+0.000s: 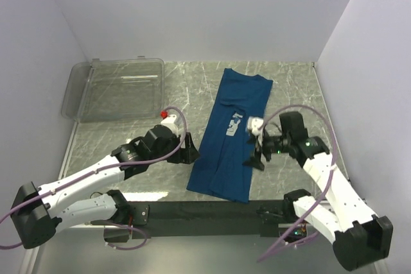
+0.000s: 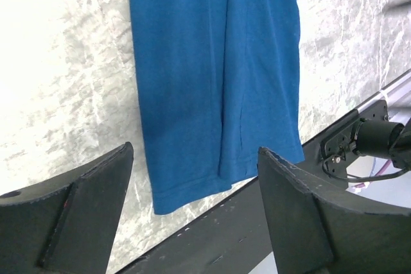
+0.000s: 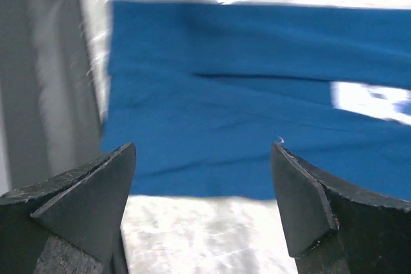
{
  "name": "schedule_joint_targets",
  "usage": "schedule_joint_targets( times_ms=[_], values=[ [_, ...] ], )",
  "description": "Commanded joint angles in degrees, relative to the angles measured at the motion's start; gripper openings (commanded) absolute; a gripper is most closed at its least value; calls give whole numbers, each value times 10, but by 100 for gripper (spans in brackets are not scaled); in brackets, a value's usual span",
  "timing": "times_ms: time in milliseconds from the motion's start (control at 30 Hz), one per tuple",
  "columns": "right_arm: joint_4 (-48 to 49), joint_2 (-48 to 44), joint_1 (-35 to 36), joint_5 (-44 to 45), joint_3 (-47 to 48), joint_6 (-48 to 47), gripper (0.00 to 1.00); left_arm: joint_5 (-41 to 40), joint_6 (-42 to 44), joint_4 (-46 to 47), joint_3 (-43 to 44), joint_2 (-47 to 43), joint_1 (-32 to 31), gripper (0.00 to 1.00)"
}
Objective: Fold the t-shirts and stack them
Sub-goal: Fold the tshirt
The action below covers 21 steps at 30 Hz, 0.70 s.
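No legible text, number, brand or sign was found in any view. The only marking is a pale print (image 1: 235,122) on the dark blue t-shirt (image 1: 225,158). In the overhead view its shapes are too small to read as letters or figures. In the right wrist view the same print is blurred and cut off by the frame edge, so it is unreadable there too.

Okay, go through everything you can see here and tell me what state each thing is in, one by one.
t-shirt: folded lengthwise into a long strip, lying flat on the table, print partly showing.
clear plastic bin: at the far left corner, nothing visible inside.
left gripper: open, holding nothing, at the shirt's left edge.
right gripper: open, holding nothing, at the shirt's right edge.
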Motion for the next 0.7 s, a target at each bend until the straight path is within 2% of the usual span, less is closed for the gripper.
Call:
schedule_joint_targets(
  times_ms=[0, 33, 133, 200, 300, 533, 667],
  values=[
    [4, 14, 52, -37, -33, -69, 91, -19, 16, -5, -8, -22, 1, 85],
    [-19, 23, 63, -30, -31, -76, 91, -20, 6, -16, -12, -24, 1, 85],
    [12, -5, 114, 14, -55, -61, 93, -11, -33, -14, -38, -37, 1, 86],
    [-1, -24, 140, 56, -60, -72, 94, -8, -61, -12, -50, -53, 0, 86],
    [5, -16, 177, 90, -62, -58, 94, -18, -82, -21, -62, -72, 1, 97],
    [-23, -6, 252, 117, -73, -75, 94, -32, -77, -42, -62, -96, 1, 97],
    [-13, -17, 274, 129, -85, -57, 94, 0, -53, -10, -66, -110, 0, 96]
  ],
)
